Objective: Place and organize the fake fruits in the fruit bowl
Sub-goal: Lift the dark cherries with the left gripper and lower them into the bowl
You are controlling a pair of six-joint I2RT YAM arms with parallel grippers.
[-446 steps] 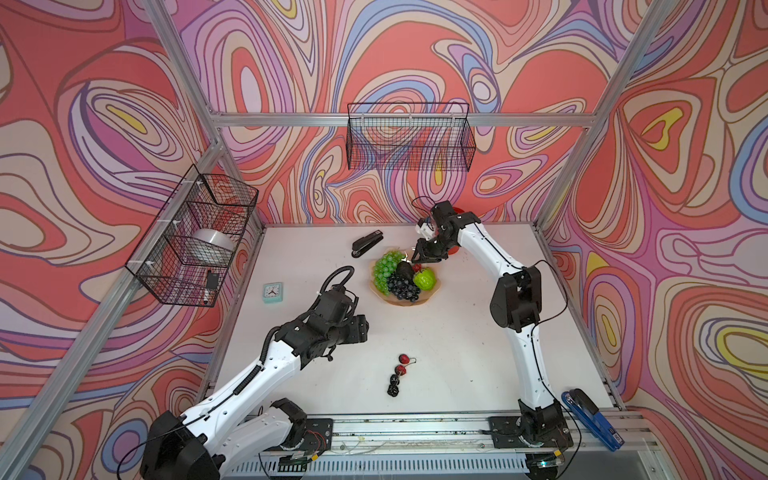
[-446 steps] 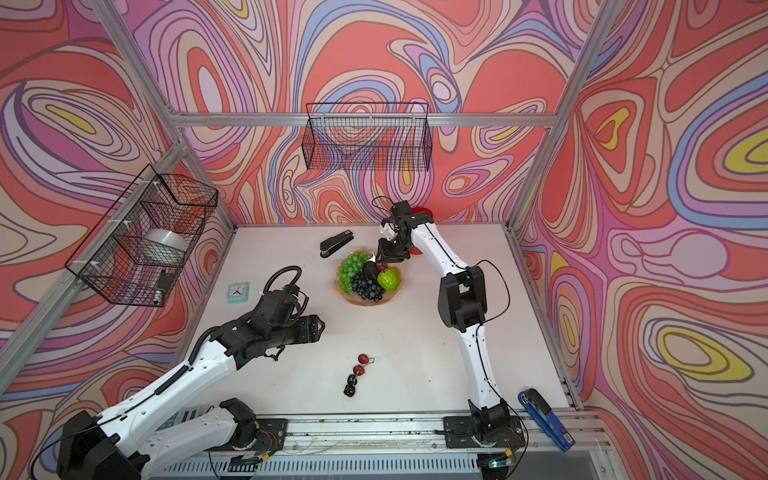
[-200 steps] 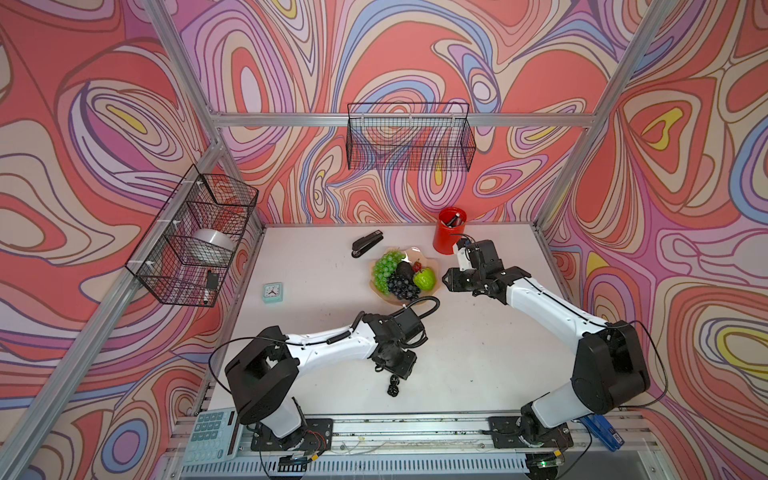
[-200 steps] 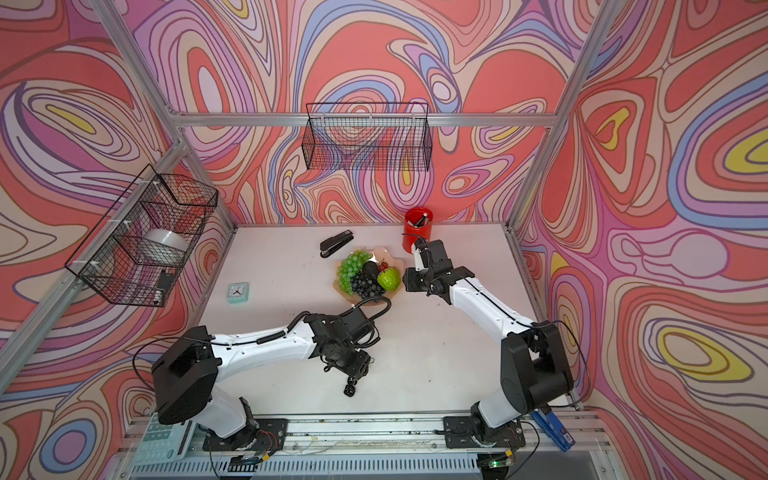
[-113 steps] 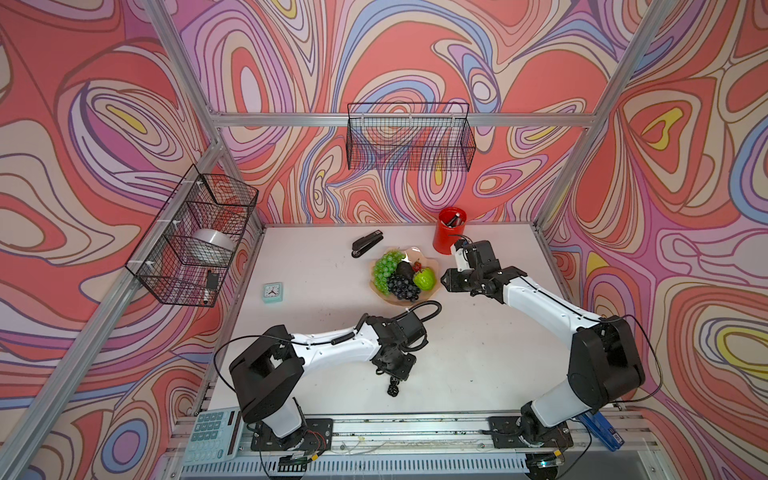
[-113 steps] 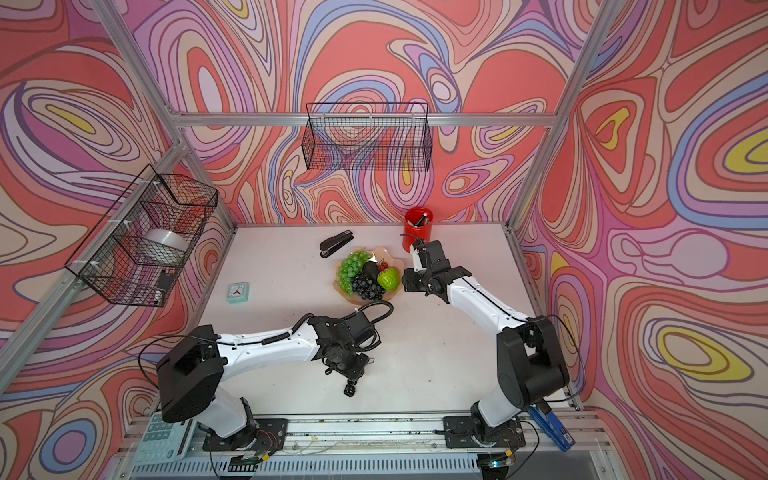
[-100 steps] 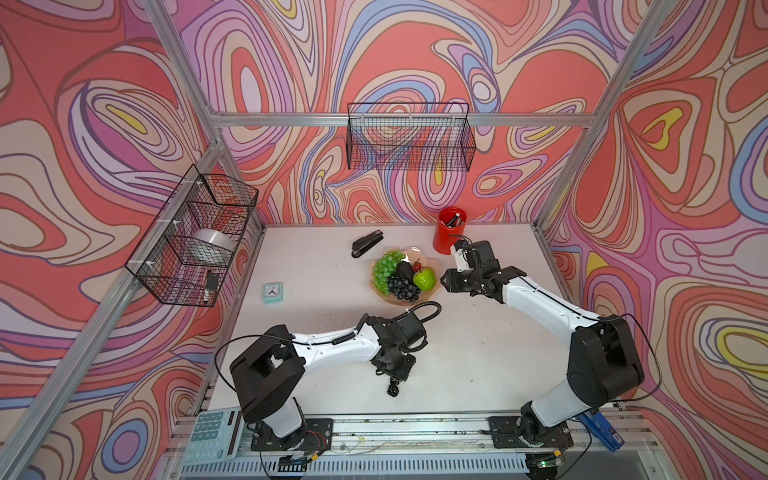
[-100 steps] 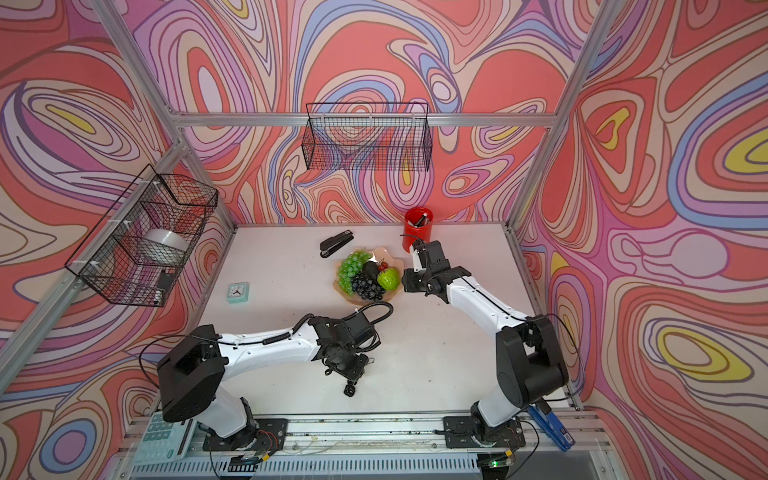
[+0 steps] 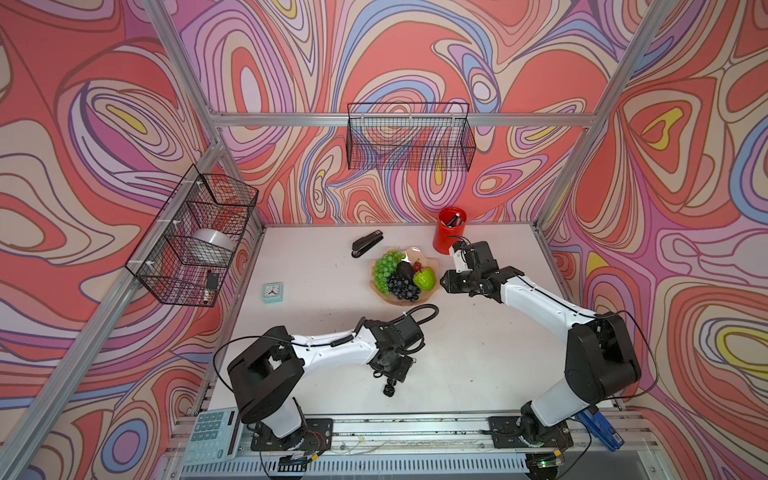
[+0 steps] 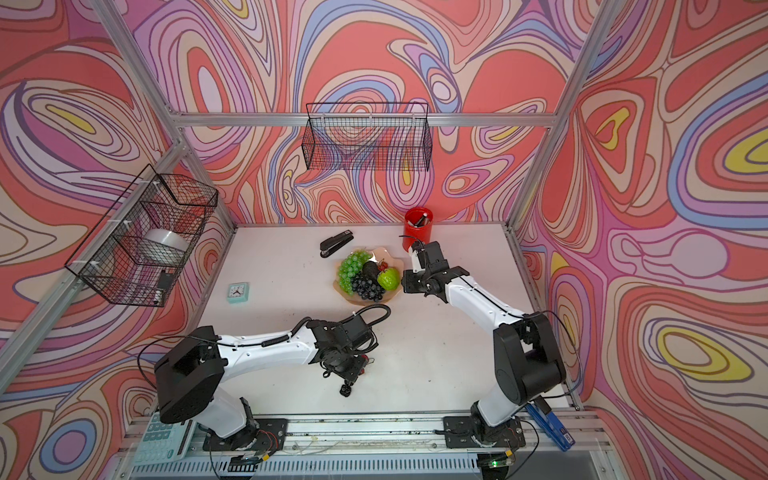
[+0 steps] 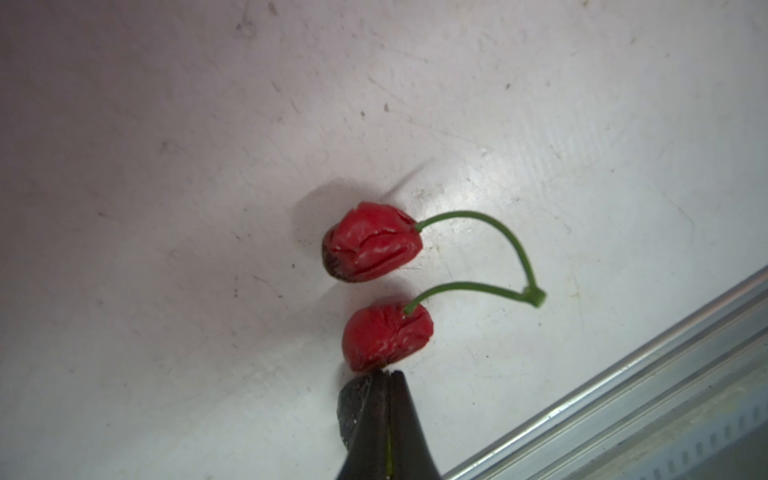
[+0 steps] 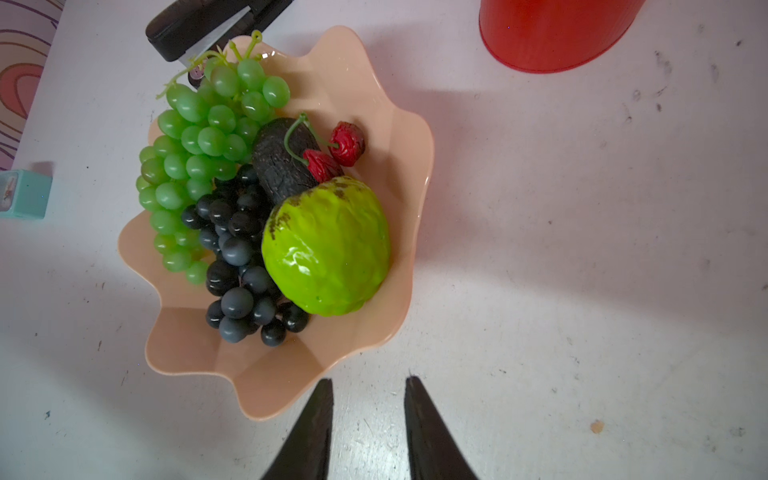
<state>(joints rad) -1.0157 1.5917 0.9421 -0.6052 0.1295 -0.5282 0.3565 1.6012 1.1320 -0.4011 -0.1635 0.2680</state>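
Overhead, in both top views, the left gripper (image 9: pixel 392 368) hangs low over the table (image 9: pixel 478 353). Small blackberries (image 9: pixel 389 390) lie just past its tips, and the fruit bowl (image 9: pixel 411 252) is well beyond it. The right gripper (image 9: pixel 446 282) sits just beside that bowl's rim. A stapler (image 9: pixel 366 243) and a clock (image 9: pixel 273 292) lie across the bowl from it, out of any likely path.

From the left wrist, the jaws are pressed together. 2 red cherries (image 11: pixel 376 249) on joined green stems (image 11: pixel 498 232) lie right ahead of the tips, the nearer one touching them or nearly; whether any skin is pinched I cannot tell. They look light, wrinkled and soft, likely to roll or squash, so the stem fork seems the surer hold. A metal rail (image 11: pixel 623 395) runs off to 1 side.

From the right wrist, the jaws stand apart with nothing between them, the bowl's rim just ahead and a red cup (image 12: pixel 548 33) farther ahead, off to 1 side. Inside the bowl lie green grapes (image 12: pixel 199 145), dark grapes (image 12: pixel 237 257), a lime-green fruit (image 12: pixel 328 249), an avocado (image 12: pixel 278 166) and another cherry pair (image 12: pixel 332 153).
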